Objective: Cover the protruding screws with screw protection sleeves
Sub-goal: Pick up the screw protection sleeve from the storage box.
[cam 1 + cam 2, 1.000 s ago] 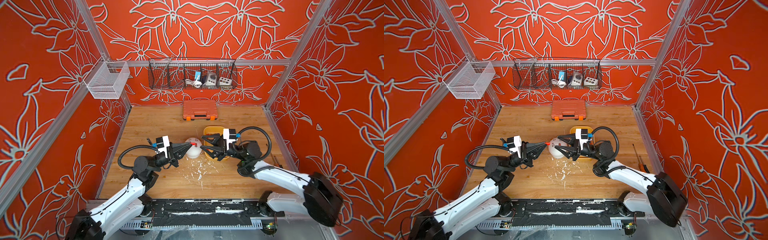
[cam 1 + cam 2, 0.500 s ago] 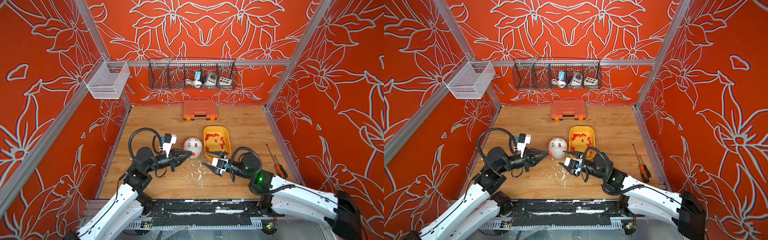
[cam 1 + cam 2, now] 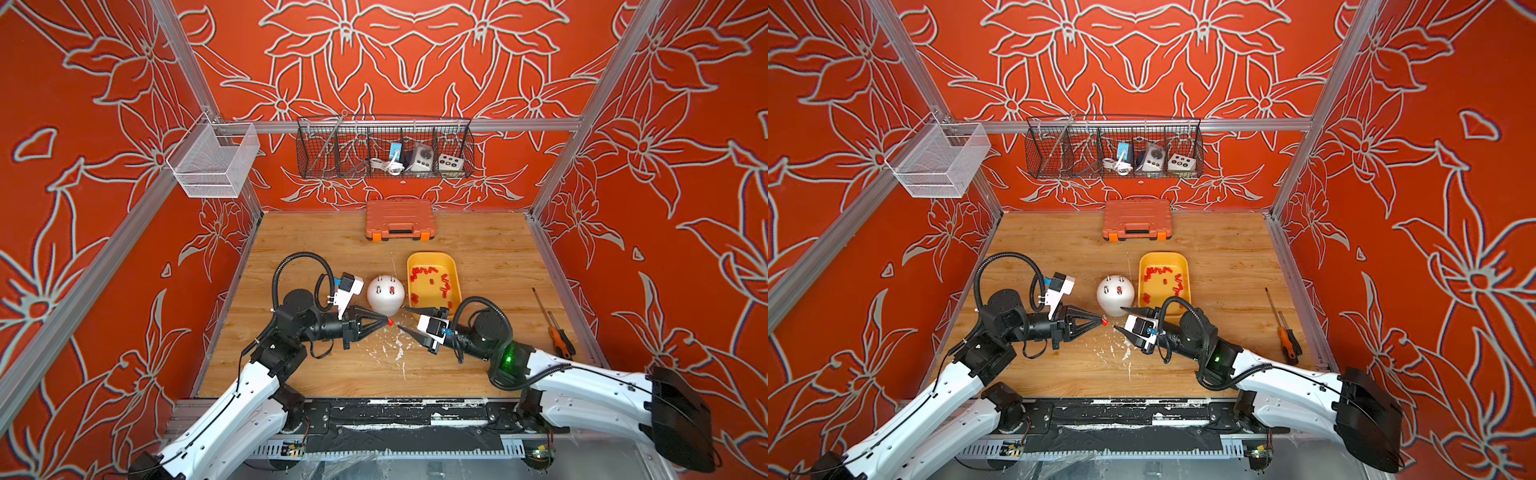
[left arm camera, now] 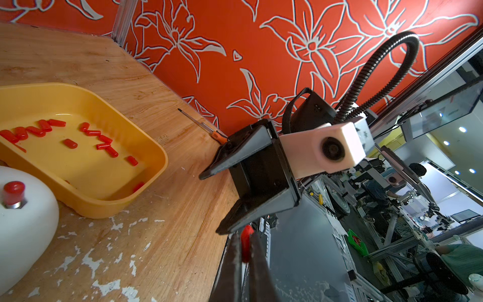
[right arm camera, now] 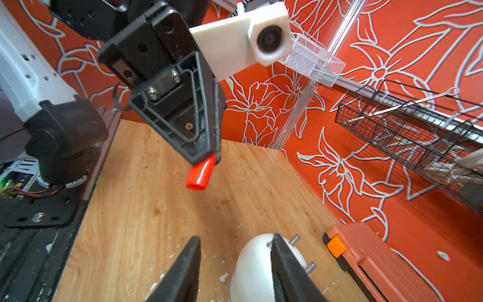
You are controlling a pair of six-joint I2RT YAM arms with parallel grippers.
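Observation:
The white dome stands left of the yellow tray, which holds several loose red screw protection sleeves. One protruding screw wears a red sleeve; two bare protruding screws stick out of the dome in the right wrist view. My left gripper is shut on a red sleeve, held in the air just in front of the dome. Facing it from the right, my right gripper is open and empty, its fingertips close to the sleeve's free end without touching it.
An orange tool case lies at the back of the wooden table. An orange-handled screwdriver lies near the right wall. A black wire basket and a white mesh basket hang on the walls.
Both grippers have drawn back from the dome and tray toward the table's front. The left one still holds its sleeve and now faces the right gripper, whose jaws have narrowed a little.

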